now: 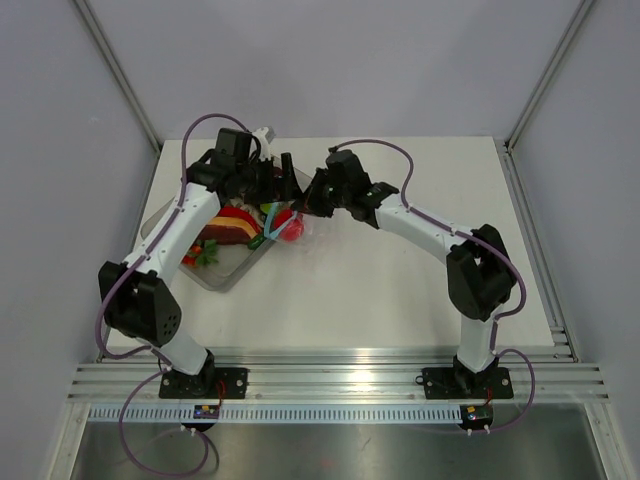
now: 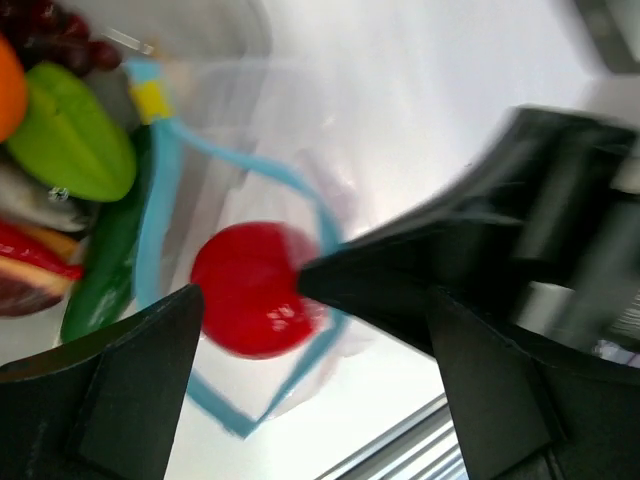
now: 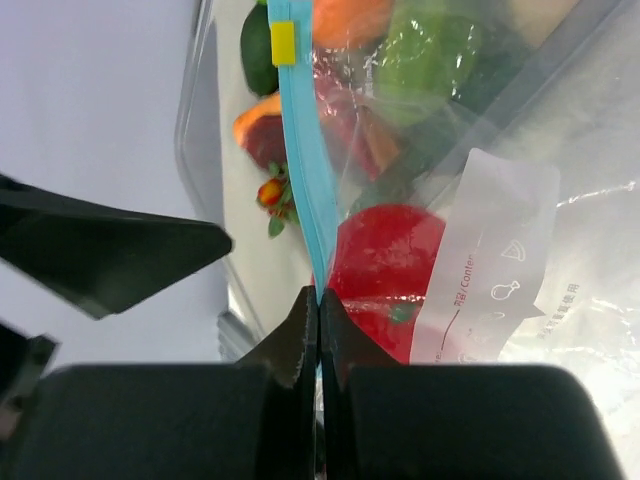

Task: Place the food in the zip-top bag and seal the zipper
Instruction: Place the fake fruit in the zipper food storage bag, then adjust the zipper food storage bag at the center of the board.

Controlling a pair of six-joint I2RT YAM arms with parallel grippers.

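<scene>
The clear zip-top bag (image 3: pixel 500 230) lies at the right edge of the tub, with a red toy fruit (image 3: pixel 385 265) inside it; the fruit also shows in the top view (image 1: pixel 291 228) and the left wrist view (image 2: pixel 252 290). My right gripper (image 3: pixel 318 300) is shut on the light-blue zipper strip (image 3: pixel 300 130) at the bag's mouth. The strip's yellow slider (image 3: pixel 283 42) sits further along. My left gripper (image 2: pixel 315 390) is open just above the bag's mouth, holding nothing. Other toy food, green (image 2: pixel 75 135), orange and dark red, lies in the tub.
A clear rigid tub (image 1: pixel 222 272) sits left of centre on the white table and holds the other toy pieces. Both arms meet over its right rim. Grey walls and metal posts bound the table at the back and sides.
</scene>
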